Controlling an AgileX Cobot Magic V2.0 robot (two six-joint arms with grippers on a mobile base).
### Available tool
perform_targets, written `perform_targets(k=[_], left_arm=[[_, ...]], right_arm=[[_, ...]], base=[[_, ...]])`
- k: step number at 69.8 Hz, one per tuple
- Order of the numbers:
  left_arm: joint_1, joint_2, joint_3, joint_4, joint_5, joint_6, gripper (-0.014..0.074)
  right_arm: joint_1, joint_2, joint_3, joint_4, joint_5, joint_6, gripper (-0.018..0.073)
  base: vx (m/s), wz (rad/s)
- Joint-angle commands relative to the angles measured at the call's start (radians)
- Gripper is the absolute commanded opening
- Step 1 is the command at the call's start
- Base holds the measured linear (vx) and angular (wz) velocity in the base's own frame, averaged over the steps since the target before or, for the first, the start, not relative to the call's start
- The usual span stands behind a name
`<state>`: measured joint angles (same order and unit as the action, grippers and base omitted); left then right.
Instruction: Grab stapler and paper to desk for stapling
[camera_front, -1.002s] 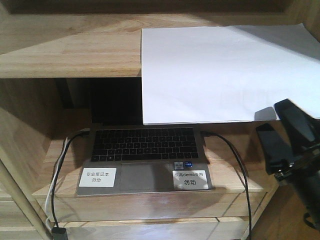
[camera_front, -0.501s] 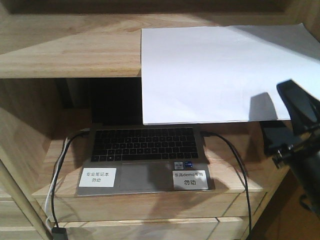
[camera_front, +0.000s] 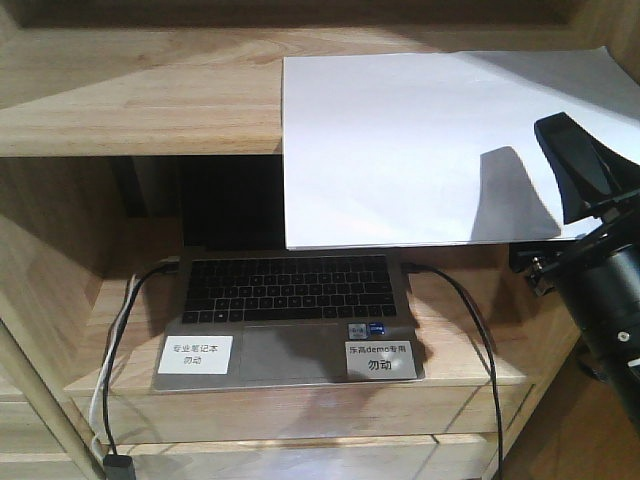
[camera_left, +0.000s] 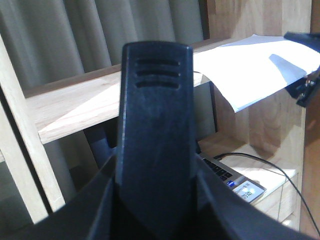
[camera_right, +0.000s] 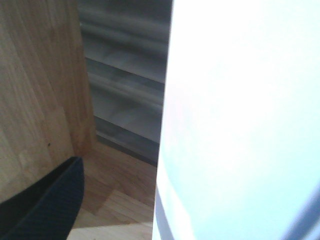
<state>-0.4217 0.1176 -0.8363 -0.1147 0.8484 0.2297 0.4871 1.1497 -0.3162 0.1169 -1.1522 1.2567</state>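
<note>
Right pincer (camera_front: 540, 200) stands spread at the near right corner of the plain white rectangular sheet of paper (camera_front: 420, 150). One black finger is above the sheet and its other dark part is below the overhanging edge; as far as we can judge, it is not yet pinching. The sheet lies at the right end of the upper light wooden shelf board (camera_front: 140, 100). Its near strip juts past the board's front edge, above the grey open laptop (camera_front: 290, 310) on the lower shelf.

We take the step in hand to be the grasp of the paper. The next move calls for pressing together on the overhang alone. After that the sheet should be drawn level off the front edge, so that it neither buckles nor brushes the laptop's black cables (camera_front: 470, 320).

Our front view gives the whole sheet, the laptop and the straddling fingers. The left wrist view adds the side aspect: the sheet's corner hanging free beyond the board. There the left pincer (camera_left: 155, 130) fills the middle with one black finger, and it is pressed together. The right wrist view shows the sheet close up, filling the right side, and one black fingertip (camera_right: 50, 200) at lower left. No view shows the stapler.
</note>
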Motion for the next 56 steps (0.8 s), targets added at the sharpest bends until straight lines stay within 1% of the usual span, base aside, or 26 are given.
perform_targets(k=[1, 5, 11, 34, 35, 56], left_arm=[[-0.003, 0.02, -0.024, -0.009, -0.121, 0.0, -0.0006], [-0.003, 0.02, -0.024, -0.009, -0.121, 0.0, -0.0006], [-0.003, 0.02, -0.024, -0.009, -0.121, 0.0, -0.0006], [-0.003, 0.02, -0.024, -0.009, -0.121, 0.0, -0.0006], [-0.003, 0.02, -0.024, -0.009, -0.121, 0.0, -0.0006], [-0.003, 0.02, -0.024, -0.009, -0.121, 0.0, -0.0006]], right_arm=[[0.0, -0.011, -0.029, -0.018, -0.193, -0.009, 0.0548], [0.0, -0.011, -0.029, -0.018, -0.193, -0.007, 0.0517], [0.0, -0.011, -0.029, -0.018, -0.193, -0.006, 0.044], [0.001, -0.015, -0.029, -0.036, -0.193, -0.006, -0.0006], [0.001, -0.015, -0.029, -0.038, -0.193, -0.006, -0.0016], [0.001, -0.015, -0.029, -0.048, -0.193, -0.002, -0.001]], base=[[0.0, 0.0], [0.0, 0.0], [0.0, 0.0], [0.0, 0.0], [0.0, 0.0], [0.0, 0.0]])
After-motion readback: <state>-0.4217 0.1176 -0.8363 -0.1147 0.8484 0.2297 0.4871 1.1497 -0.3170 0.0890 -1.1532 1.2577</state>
